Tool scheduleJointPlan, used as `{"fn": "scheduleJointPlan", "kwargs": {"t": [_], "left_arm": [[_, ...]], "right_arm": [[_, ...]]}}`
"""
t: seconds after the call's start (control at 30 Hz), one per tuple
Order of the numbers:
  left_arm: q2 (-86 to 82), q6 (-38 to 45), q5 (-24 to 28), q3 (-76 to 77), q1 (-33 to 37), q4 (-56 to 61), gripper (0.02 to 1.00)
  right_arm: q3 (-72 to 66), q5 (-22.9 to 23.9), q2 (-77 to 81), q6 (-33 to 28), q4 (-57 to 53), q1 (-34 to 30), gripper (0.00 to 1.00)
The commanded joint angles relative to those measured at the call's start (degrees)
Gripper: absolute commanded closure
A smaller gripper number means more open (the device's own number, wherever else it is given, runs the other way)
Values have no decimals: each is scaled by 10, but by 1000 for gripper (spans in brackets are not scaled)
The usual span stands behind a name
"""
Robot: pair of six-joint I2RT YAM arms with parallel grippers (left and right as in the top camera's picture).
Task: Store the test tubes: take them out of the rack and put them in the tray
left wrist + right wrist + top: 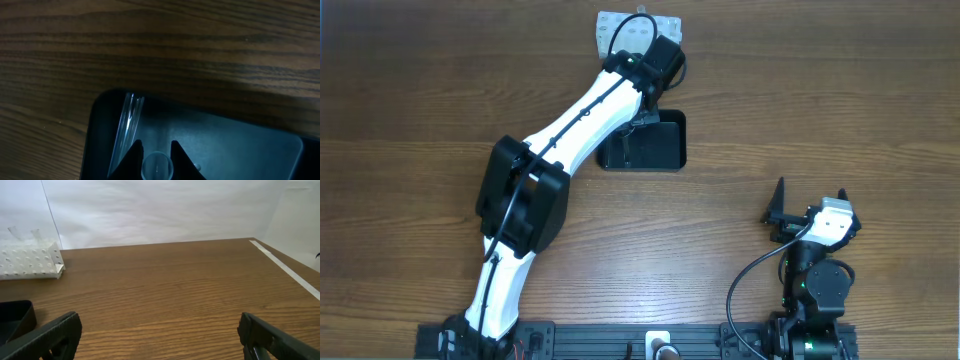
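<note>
While the left gripper (156, 146) hangs over the black tray (100, 130), its fingers are clamped on a test tube (157, 166), seen end-on between them. A second test tube (127, 125) lies inside the tray, along one wall. Just past the tray, on the side away from the arm bases, stands the white rack (30, 262) with two upright tubes (35, 234) in it. Well apart from the tray, the right gripper (159, 325) sits above the wooden table (175, 295), fingers spread wide with nothing between them.
</note>
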Motion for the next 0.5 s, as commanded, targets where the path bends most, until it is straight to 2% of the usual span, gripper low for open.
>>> {"fn": "scheduleJointPlan", "kwargs": {"t": [0.03,0.23,0.3,0.37,0.43,0.5], "left_arm": [[23,-4,-6,-3,5,2,925],[24,-4,-6,-3,5,2,847],[24,-4,-6,-3,5,2,798],[23,-4,-7,-3,5,2,684],[15,-4,-7,-3,4,2,665],[-7,-4,-16,-3,4,2,597]], "right_arm": [[-3,5,-6,2,0,0,7],[-3,5,-6,2,0,0,7],[-3,5,-6,2,-1,0,7],[-3,5,-6,2,0,0,7],[-3,5,-6,2,0,0,7],[-3,5,-6,2,0,0,7]]}}
